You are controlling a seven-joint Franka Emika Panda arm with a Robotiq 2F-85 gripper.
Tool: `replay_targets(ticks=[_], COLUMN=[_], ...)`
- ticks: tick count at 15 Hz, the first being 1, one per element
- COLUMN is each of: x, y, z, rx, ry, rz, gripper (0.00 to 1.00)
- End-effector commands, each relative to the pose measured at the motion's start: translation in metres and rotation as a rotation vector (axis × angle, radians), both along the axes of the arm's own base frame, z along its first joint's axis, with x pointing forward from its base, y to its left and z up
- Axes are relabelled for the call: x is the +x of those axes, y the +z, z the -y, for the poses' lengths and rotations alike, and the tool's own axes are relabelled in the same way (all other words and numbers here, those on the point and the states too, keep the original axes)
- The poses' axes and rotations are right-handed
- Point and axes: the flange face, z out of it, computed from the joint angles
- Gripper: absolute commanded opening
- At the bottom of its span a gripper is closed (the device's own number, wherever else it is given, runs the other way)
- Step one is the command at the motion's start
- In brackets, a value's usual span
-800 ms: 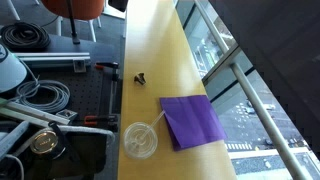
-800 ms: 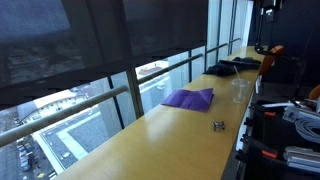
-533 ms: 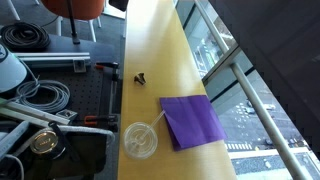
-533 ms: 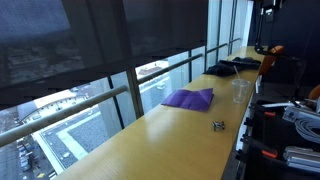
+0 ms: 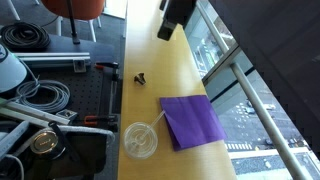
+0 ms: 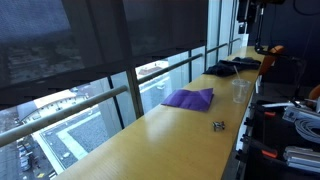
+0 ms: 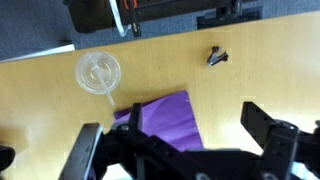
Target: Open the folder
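While the gripper (image 7: 178, 150) hangs spread above the table (image 5: 150, 50) | purple folder (image 7: 165, 120) lies closed | clear cup (image 7: 99, 72) beside it

Matt folder (image 5: 192, 120), clear plastic cup (image 5: 140, 140) — smooth wooden counter (image 5: 150, 50).

Your gripper (image 7: 172, 128) looks matte black in the wrist view, with two blocky, angular fingers (image 7: 88, 150) and dark linkage bars behind them. In an exterior view, the arm's end (image 5: 176, 17) is a dark, boxy shape, too blurred to show markings.
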Motion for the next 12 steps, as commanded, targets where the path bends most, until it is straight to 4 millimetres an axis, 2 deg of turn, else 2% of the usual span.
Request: replay_targets(ticks=[1, 5, 8, 10, 12], x=[0.064, 0.130, 0.171, 0.185, 0.191], y=[-0.018, -0.049, -0.073, -0.093, -0.116], z=[-0.001, 0.012, 0.047, 0.073, 0.099], rx=[0.072, 0.169, 0.211, 0.228, 0.227], ry=[-0.002, -0.009, -0.035, -0.054, -0.071], rz=[0.066, 0.039, 0.007, -0.027, -0.063], gripper=[1.00, 1.00, 1.00, 1.00, 1.00])
